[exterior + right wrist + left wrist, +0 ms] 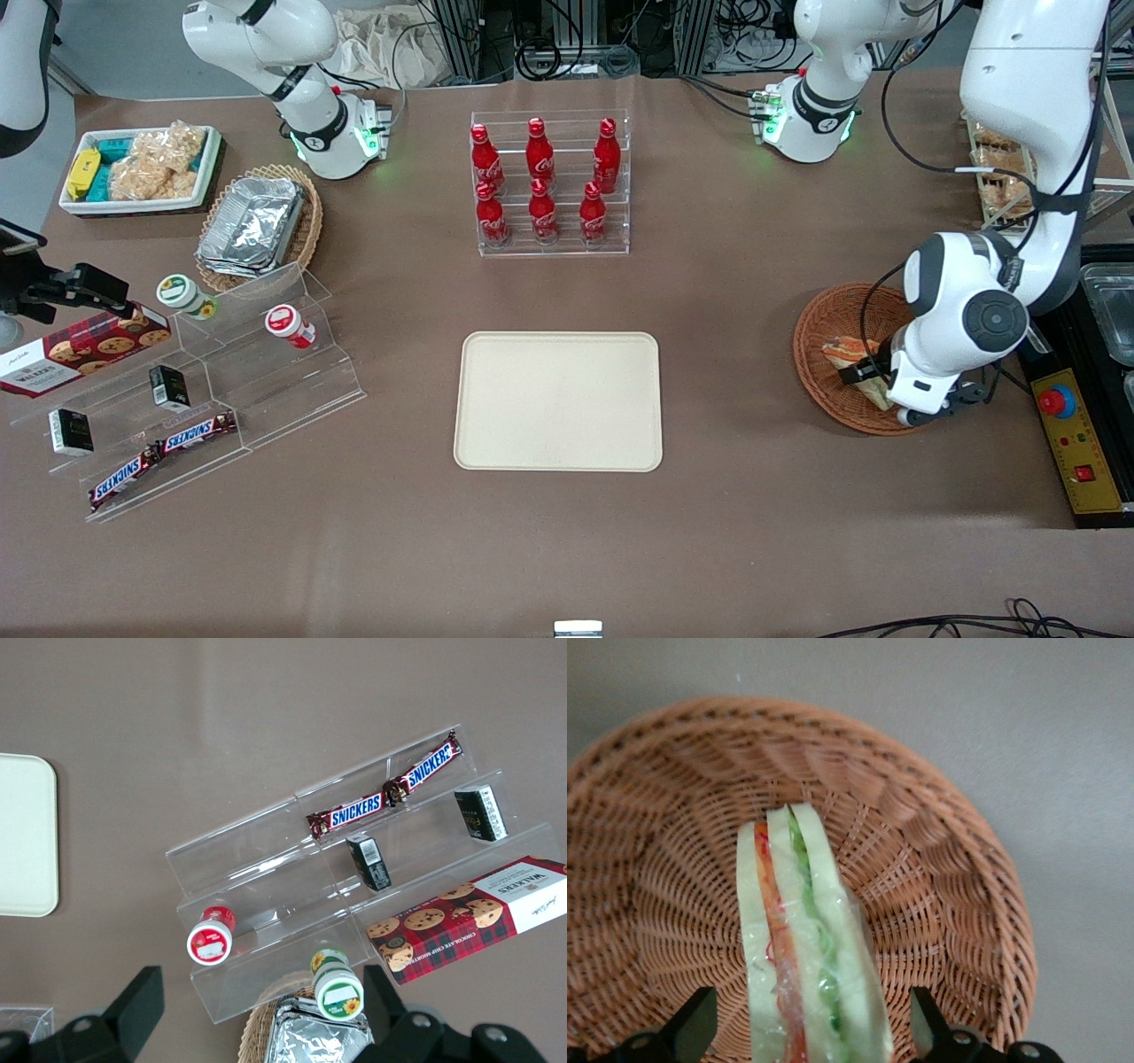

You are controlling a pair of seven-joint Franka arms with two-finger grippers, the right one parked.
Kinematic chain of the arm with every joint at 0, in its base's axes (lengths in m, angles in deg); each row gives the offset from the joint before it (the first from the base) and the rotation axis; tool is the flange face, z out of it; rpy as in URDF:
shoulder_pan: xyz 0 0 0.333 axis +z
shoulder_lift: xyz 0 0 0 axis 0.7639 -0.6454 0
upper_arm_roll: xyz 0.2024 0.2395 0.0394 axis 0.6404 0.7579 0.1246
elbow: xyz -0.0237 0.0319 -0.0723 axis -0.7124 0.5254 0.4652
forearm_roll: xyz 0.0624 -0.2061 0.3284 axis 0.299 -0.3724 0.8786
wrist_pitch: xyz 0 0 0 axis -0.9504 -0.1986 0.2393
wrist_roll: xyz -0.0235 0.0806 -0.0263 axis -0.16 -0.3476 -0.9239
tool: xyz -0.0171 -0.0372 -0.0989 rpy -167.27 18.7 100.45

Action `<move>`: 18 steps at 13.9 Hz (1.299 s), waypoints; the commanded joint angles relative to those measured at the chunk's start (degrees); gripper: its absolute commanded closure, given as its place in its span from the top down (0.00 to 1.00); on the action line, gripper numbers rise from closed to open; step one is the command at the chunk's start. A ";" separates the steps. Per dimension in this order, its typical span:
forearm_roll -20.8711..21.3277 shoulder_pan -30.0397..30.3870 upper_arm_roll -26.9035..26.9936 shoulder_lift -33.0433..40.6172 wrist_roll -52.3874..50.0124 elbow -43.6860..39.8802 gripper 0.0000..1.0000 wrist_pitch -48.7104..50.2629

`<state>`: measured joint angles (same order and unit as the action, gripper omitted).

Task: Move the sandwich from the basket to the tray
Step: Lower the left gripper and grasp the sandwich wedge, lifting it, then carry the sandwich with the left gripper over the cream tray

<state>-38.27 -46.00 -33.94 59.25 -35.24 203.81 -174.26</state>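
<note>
The brown table (753, 292) carries everything, and the tray (558, 400) lies flat near the middle of it, closer to the front edge than the clear rack of red bottles (542, 182), with nothing on its cream surface. The basket (819, 354) sits toward my working end of the table, level with the tray and well apart from it, close to the table's side edge. My arm reaches down over the basket, and my gripper (811, 1032) hangs above its woven rim, over the bowl. My fingers (691, 1028) are spread wide, one on each side of the sandwich (806, 948), and neither one touches the wrap; a clear gap shows on both sides. The sandwich lies in the basket (939, 868) with its cut face turned up toward my wrist camera, so I see pale bread, an orange-red layer and a green layer running side by side under clear film. From the front, only part of the sandwich (849, 353) shows in the basket, just beside my wrist, resting on the wicker.
</note>
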 commanded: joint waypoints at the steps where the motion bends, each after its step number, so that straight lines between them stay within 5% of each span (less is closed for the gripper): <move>1: 0.57 0.15 -0.17 -0.58 -1.44 0.08 0.98 -0.76; 2: 0.75 0.15 -0.17 -0.75 -1.44 0.08 0.95 -0.68; 3: 0.75 0.15 -0.25 -0.75 -1.35 -0.01 0.82 -0.68; 7: 0.57 0.15 -0.43 2.49 -1.26 -1.67 0.00 3.34; 14: -2.58 -0.12 -6.40 9.44 0.66 -22.19 0.00 33.46; 18: -5.40 -1.08 -8.33 9.26 12.52 -33.85 0.00 43.53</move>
<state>-42.72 -46.63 -41.54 70.27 -27.21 173.50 -132.81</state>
